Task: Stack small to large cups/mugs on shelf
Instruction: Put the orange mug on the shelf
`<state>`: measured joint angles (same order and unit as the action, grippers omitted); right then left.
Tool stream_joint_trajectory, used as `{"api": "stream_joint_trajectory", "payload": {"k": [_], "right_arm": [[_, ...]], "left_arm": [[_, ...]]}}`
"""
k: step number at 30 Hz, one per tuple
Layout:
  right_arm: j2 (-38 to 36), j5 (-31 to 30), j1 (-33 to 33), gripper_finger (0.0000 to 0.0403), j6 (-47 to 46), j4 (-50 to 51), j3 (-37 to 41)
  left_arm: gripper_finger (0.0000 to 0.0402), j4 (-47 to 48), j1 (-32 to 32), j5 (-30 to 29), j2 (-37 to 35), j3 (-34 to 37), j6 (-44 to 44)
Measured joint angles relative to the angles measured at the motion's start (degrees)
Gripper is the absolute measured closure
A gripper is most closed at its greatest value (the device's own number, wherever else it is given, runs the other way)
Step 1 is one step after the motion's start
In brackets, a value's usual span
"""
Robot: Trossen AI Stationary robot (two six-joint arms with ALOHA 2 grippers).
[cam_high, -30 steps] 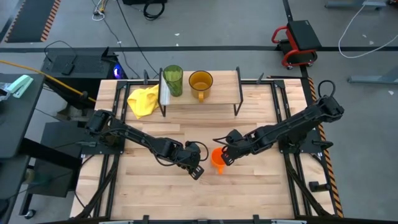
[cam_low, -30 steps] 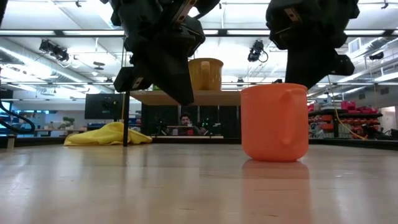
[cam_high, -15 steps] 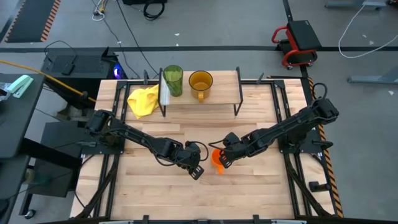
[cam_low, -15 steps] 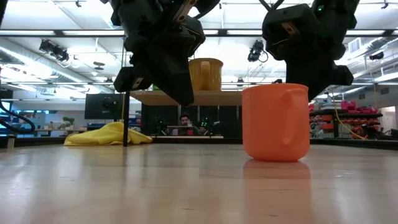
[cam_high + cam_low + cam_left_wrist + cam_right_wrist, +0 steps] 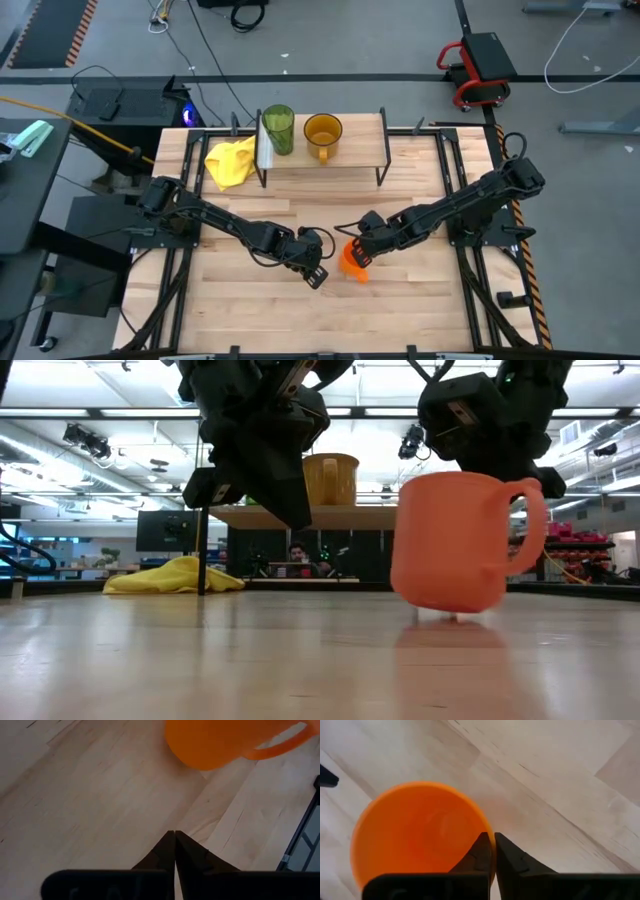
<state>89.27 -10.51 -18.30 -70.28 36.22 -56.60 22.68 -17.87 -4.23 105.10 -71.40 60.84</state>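
While the right claw has the mug, worktop (image 5: pixel 250 310): big slatted wood surface, both arms reach in over its near-middle.
Shelf (image 5: pixel 360 150): low rack with light wood top on black legs, at the far edge of the worktop, centre. The right part of its top is bare.
Yellow cloth (image 5: pixel 230 162): crumpled on the worktop, just left of the shelf.
Green tumbler (image 5: pixel 278 128): upright on the shelf's left end.
Yellow-brown mug (image 5: pixel 322 132): upright on the shelf, just right of the tumbler, handle towards the near side.
Orange mug (image 5: pixel 352 258): near-middle of the worktop, mouth up. In the low view it hangs just clear of the wood, tilted a little, with the handle out to the side.
Right claw (image 5: pixel 362 250): at the mug's far-right rim, fingers (image 5: pixel 482 855) clamped on the rim wall, one inside and one outside.
Left claw (image 5: pixel 318 272): just left of the orange mug and apart from it, fingers pressed together on nothing, waiting.
Key relation: shelf lies far from the held mug, well apart. The bare spot is far and slightly right, beside the yellow-brown mug. The right arm already carries the mug, so the move is its job.
Risk (judgement): a rim pinch on a tilted mug may let it swing, and it has to clear the shelf's near edge.
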Motion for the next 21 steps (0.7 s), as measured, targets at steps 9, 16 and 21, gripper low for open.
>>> {"api": "stream_joint_trajectory", "payload": {"k": [9,16,21], "right_arm": [[-0.01,3.71,0.65,0.0394,-0.06,-0.08,0.00],[-1.30,5.06,0.63,0.0396,0.11,0.45,0.00],[-3.01,5.06,1.21,0.0396,0.94,1.32,0.00]], "left_arm": [[0.0379,0.00,0.02,0.00,0.00,0.00,0.02],[0.0389,0.01,0.02,0.00,-0.02,0.00,-0.02],[0.0384,0.02,0.00,0.00,-0.02,0.02,-0.06]]}}
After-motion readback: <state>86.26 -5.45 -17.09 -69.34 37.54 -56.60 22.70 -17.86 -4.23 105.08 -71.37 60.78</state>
